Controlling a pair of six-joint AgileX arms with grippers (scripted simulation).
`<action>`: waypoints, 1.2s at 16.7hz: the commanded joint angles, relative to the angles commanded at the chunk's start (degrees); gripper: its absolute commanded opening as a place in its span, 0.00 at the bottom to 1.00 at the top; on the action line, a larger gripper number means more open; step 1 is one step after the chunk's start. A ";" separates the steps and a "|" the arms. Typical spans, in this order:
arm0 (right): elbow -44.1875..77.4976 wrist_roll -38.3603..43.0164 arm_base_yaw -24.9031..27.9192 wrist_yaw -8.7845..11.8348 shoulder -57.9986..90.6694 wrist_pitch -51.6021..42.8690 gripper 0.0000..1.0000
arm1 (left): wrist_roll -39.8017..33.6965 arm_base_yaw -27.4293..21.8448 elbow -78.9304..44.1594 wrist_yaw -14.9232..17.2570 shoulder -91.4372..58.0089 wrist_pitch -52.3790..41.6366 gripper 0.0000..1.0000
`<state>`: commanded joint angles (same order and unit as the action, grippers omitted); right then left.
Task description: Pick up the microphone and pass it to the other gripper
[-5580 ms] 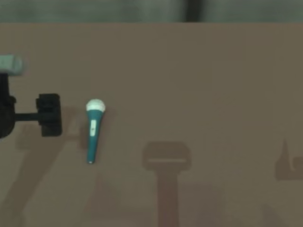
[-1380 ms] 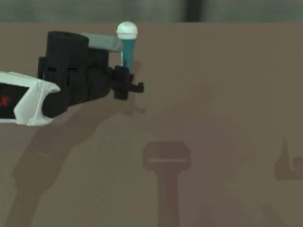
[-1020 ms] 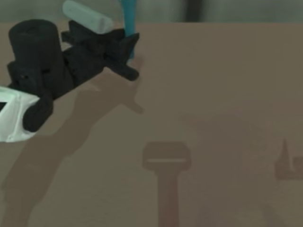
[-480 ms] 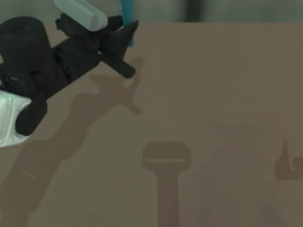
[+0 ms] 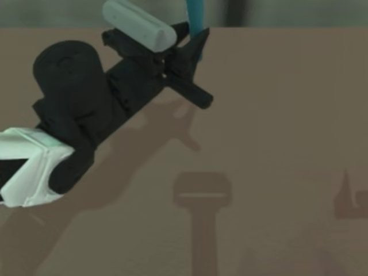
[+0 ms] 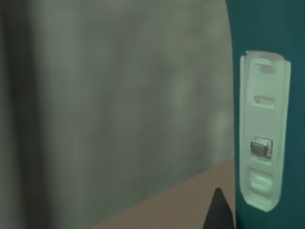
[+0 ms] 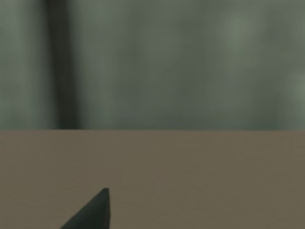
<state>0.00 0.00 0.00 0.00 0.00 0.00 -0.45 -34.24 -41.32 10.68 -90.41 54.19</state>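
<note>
My left gripper (image 5: 195, 66) hovers high over the table's far left part, shut on the microphone's teal handle (image 5: 194, 14). The handle runs past the top edge of the top view, so the pale head is out of view. In the left wrist view the teal handle (image 6: 267, 38) with its white label (image 6: 264, 138) stands close beside one black fingertip (image 6: 218, 212). My right arm is outside the top view. Of the right gripper only one black fingertip (image 7: 97, 210) shows, over bare table, with nothing beside it.
The brown table (image 5: 276, 115) ends at a far edge, with a grey wall (image 5: 287, 11) and a dark vertical strip (image 5: 233, 11) behind it. Arm shadows lie on the table at the middle (image 5: 202, 195) and at the right (image 5: 348, 201).
The left arm has carried the microphone to the right, along the far edge, since half a second ago. Before that it lifted it off the table. The right side looks unchanged.
</note>
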 joint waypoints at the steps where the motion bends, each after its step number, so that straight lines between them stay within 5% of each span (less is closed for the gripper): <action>1: 0.00 0.00 0.00 0.00 0.00 0.00 1.00 | -0.11 -1.01 0.16 -1.01 0.31 0.40 0.00; 13: 0.60 -0.05 0.46 0.30 0.74 0.36 1.00 | -0.16 -1.41 0.22 -1.41 0.44 0.58 0.00; 20: 14.22 -1.17 10.08 6.24 21.53 8.47 1.00 | -0.16 -1.41 0.22 -1.41 0.44 0.58 0.00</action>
<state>14.22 -1.17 10.08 6.24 21.53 8.47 -0.61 -35.65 -41.09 9.27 -89.97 54.77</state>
